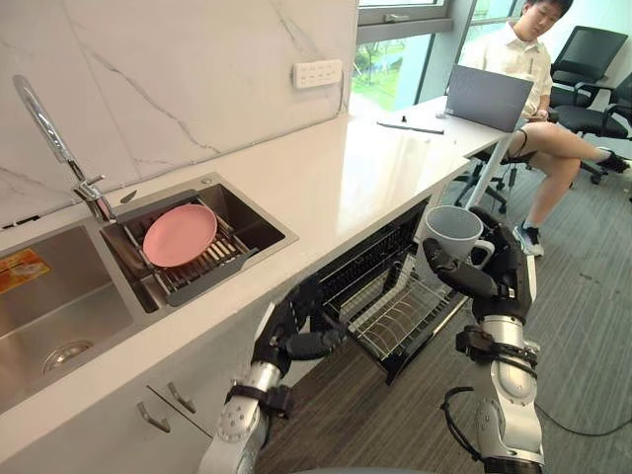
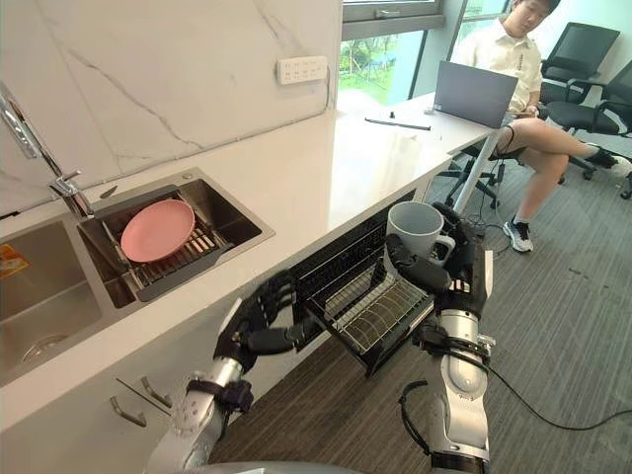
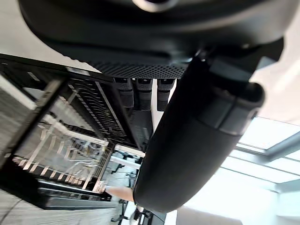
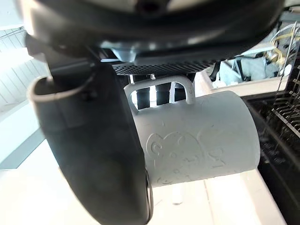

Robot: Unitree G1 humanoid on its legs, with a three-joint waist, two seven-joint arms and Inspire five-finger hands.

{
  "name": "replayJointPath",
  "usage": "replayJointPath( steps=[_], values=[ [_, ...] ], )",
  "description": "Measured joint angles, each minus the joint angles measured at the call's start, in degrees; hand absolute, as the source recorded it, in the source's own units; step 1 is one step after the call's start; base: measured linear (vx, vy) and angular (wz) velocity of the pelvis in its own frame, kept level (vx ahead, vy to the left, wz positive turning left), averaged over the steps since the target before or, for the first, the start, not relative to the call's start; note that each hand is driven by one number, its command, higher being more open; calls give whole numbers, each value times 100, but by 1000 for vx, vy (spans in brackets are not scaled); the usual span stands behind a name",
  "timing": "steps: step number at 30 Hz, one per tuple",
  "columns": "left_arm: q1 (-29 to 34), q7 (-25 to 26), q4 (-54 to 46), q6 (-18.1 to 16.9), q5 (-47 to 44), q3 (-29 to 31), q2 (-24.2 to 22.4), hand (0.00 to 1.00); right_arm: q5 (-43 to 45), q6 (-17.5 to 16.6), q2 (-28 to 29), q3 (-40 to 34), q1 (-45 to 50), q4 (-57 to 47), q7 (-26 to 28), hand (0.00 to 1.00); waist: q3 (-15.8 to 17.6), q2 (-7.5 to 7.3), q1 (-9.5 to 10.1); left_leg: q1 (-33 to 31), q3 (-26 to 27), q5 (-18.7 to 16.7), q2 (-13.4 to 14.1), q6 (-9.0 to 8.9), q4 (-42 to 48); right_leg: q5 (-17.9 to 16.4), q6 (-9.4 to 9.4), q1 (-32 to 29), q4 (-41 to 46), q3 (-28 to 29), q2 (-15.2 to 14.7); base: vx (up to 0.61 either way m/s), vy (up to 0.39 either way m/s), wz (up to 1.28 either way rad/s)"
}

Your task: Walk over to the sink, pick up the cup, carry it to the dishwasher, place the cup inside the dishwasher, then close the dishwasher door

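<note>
My right hand [image 1: 491, 276] is shut on a pale grey cup [image 1: 452, 235], held upright above the right end of the pulled-out dishwasher rack [image 1: 395, 311]. In the right wrist view the cup [image 4: 201, 140] lies against the palm, thumb across its side, with the fingers [image 4: 161, 93] behind the handle. The dishwasher [image 2: 346, 286] stands open under the counter, its wire rack [image 2: 370, 311] drawn out. My left hand [image 1: 296, 331] hangs in front of the cabinet left of the rack, fingers open and holding nothing; its wrist view shows the rack [image 3: 70, 140] past the thumb [image 3: 187, 140].
A double sink [image 1: 59, 296] is set in the white counter [image 1: 346, 178], with a pink plate [image 1: 180, 235] on a drainer and a tap [image 1: 59, 148]. A person [image 1: 523, 69] sits with a laptop [image 1: 486, 97] at the counter's far end. Grey carpet [image 1: 583, 336] lies to the right.
</note>
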Motion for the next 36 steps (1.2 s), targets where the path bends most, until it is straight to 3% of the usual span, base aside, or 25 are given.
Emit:
replayJointPath(
  steps=[6,14,19,25,30,36],
  values=[
    [132,-128,969,33,47,47,2,90,-212,47,-6,-83,19,728,-12,30,60,30,3,-59,-35,-36,8,-40,0,-25,19,-41,-7,-30,-14,-13,0,2],
    [78,-23,2741,121,533,867,39,90,-441,57,-5,-90,-12,1434,-160,30,264,89,15,-150,-185,-37,-12,-38,1,-24,24,9,-115,-206,-36,17,-6,11],
    [-81,272,3515,123,782,1429,30,90,-716,82,-13,-89,-199,1803,-276,30,379,164,144,-163,-205,-36,-24,-9,3,-2,-5,41,-128,-244,-53,40,-4,3],
    [-484,467,4042,98,784,1625,38,90,-902,100,-176,-44,-794,2148,-378,30,759,270,166,-295,-240,-37,-42,-15,13,2,7,-71,-109,-290,-68,-32,0,5],
    [-845,609,4148,81,777,1745,28,90,-1145,137,-525,-43,-1542,2390,-602,30,1386,377,208,-970,-342,-24,-67,37,417,104,44,-564,18,-390,-114,-55,27,13],
    [-1190,726,4132,-37,707,1906,-12,90,-1327,160,-989,73,-2409,2752,-767,30,1911,665,330,-1812,-397,-226,-10,54,1142,115,27,-1140,282,-480,-93,-67,12,10]
  ],
)
